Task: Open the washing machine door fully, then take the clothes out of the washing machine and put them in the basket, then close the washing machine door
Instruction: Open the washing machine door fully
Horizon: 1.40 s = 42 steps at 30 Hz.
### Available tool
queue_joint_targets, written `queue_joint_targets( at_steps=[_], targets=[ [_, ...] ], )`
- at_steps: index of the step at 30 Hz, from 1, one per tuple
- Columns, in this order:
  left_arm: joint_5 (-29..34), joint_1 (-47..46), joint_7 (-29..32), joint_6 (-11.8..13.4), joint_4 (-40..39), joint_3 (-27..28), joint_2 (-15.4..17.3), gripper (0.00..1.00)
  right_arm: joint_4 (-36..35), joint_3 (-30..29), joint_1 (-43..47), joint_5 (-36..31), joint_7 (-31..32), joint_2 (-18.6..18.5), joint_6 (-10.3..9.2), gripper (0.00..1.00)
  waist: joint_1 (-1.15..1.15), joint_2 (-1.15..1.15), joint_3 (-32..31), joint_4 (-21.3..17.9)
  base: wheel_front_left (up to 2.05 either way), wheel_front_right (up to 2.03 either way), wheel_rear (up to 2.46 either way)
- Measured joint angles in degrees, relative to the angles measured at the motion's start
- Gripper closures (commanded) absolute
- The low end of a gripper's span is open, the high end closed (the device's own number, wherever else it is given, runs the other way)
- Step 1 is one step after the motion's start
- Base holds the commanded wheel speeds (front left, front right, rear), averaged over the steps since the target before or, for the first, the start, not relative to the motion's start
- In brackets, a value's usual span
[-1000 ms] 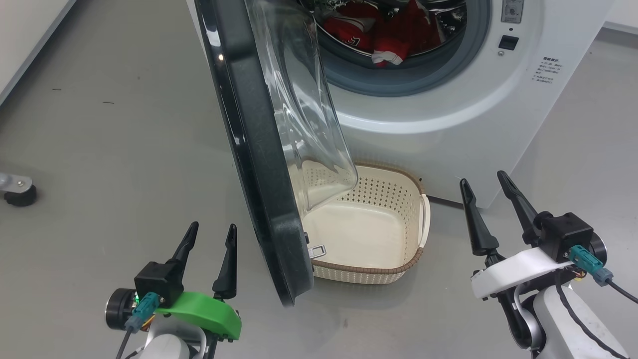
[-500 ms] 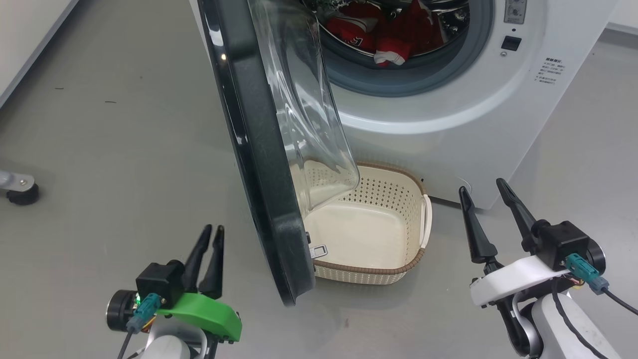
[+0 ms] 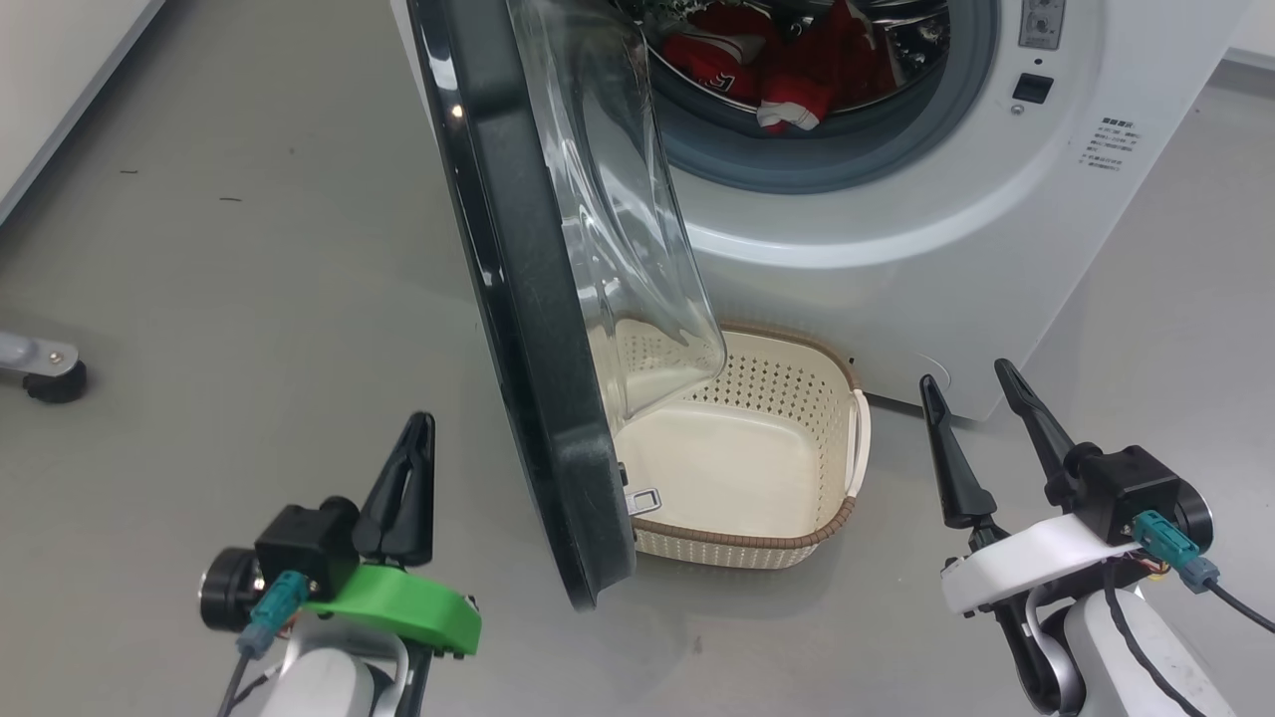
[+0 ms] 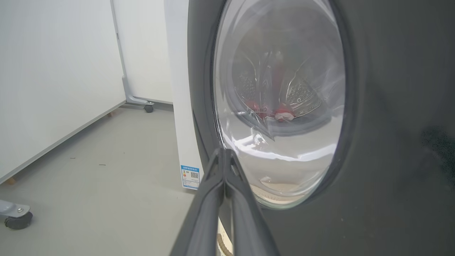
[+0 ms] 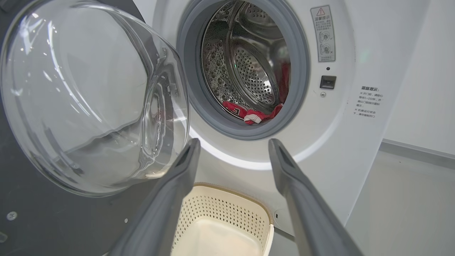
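The washing machine door [image 3: 538, 329] is standing part open in front of the washing machine [image 3: 896, 199], and the red clothes [image 3: 767, 70] are lying inside the drum. The basket [image 3: 797, 543] is sitting on the floor under the door. The left pincer [image 3: 416, 443] is pressing its fingers together on nothing, just left of the door, while the right pincer [image 3: 966, 383] is holding its fingers spread wide on the right.

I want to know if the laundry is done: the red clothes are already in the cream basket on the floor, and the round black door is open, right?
Not quite. The cream plastic basket is empty; the head view shows the red clothes still inside the white washing machine. The round black door with the glass bowl is open, as you said.
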Motion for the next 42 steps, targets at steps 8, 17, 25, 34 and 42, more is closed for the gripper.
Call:
queue_joint_targets(
  at_steps=[8,17,25,34,42],
  targets=[
    [3.45,-3.14,-0.01,0.51,-11.40,1.54,0.01,1.00,0.04,-1.30,0.87,-0.91,0.00,0.59,0.88,0.00,0.00,0.00,-0.19,0.64,0.00,0.00,0.00],
    [7.32,-5.31,-0.31,0.49,-24.05,0.88,0.02,1.00,0.30,-2.49,1.30,-1.41,0.00,1.80,1.51,0.00,0.00,0.00,-1.05,1.21,0.00,0.00,0.00],
    [8.39,-5.16,-0.32,-1.41,-30.80,-3.59,0.04,1.00,0.58,-3.22,1.88,-1.86,0.00,2.49,2.01,0.00,0.00,0.00,-1.67,1.30,0.00,0.00,0.00],
    [8.25,-2.52,0.44,-3.94,-33.85,-9.82,0.19,1.00,0.77,-3.86,2.27,-2.59,0.00,3.00,2.52,0.00,0.00,0.00,-2.53,1.35,0.00,0.00,0.00],
    [3.68,2.19,6.91,-7.25,-31.94,-16.03,0.45,1.00,1.03,-4.15,3.15,-3.23,0.00,3.66,2.99,0.00,0.00,0.00,-3.26,1.30,0.00,0.00,0.00]
  ],
)
